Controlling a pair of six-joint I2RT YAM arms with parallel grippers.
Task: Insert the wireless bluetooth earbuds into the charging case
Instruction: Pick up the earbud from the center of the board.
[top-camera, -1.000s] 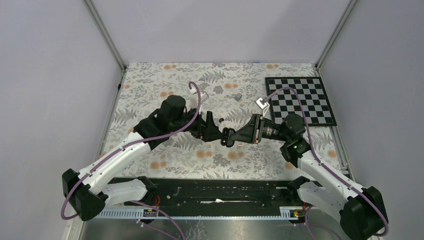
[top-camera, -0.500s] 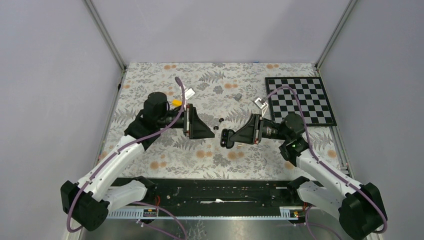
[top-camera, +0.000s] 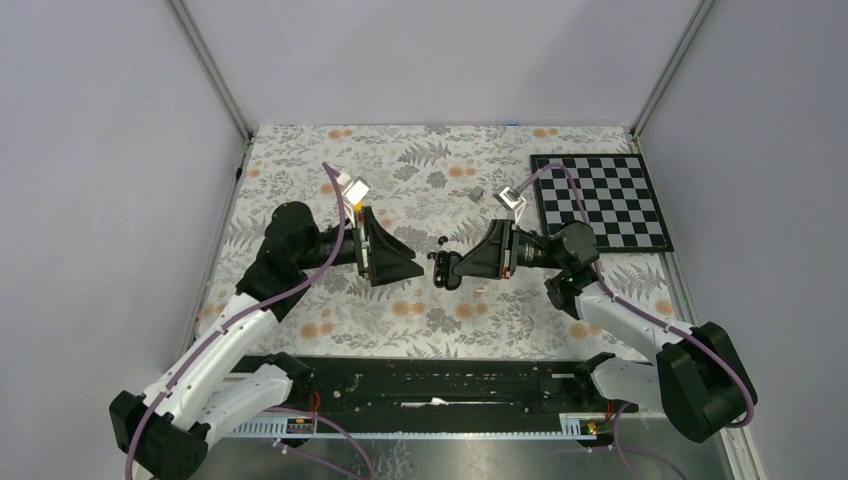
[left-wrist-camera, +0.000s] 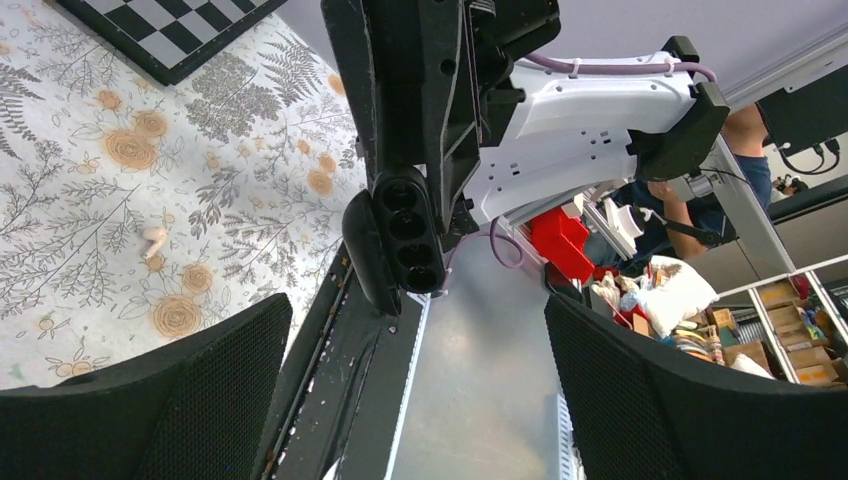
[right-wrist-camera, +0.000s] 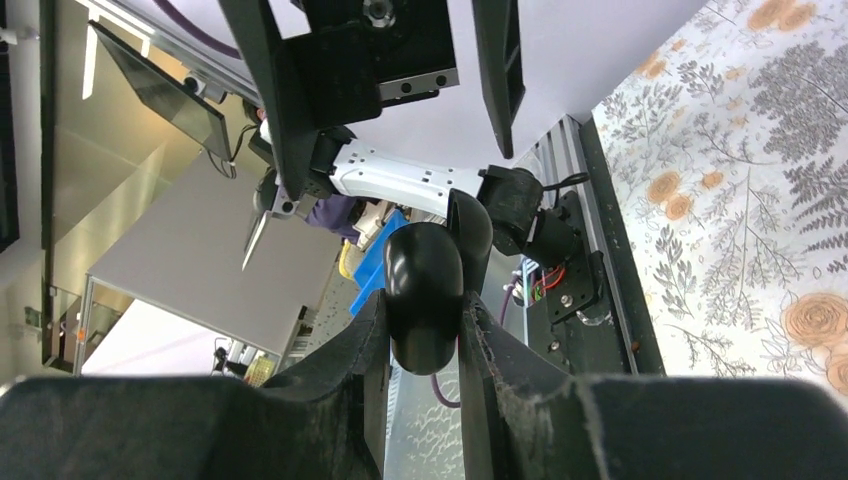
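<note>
Floral table: charging case, earbuds.
Empty left gripper spread wide; right gripper clamps the glossy black oval case, lid open, at table centre; earbuds, tiny black nubs, lie just beyond toward the far edge.

Narrow gap separates left gripper from charging case.

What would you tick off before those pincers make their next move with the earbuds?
1. Right pincer firmly clamps the charging case: ok.
2. Case lid open, sockets facing the left arm: ok.
3. Left pincer open and empty, ready to pick: ok.
4. Earbuds seated in the case: not ok, they lie on the table.
5. Which way up the earbuds lie: cannot tell, too small.
</note>
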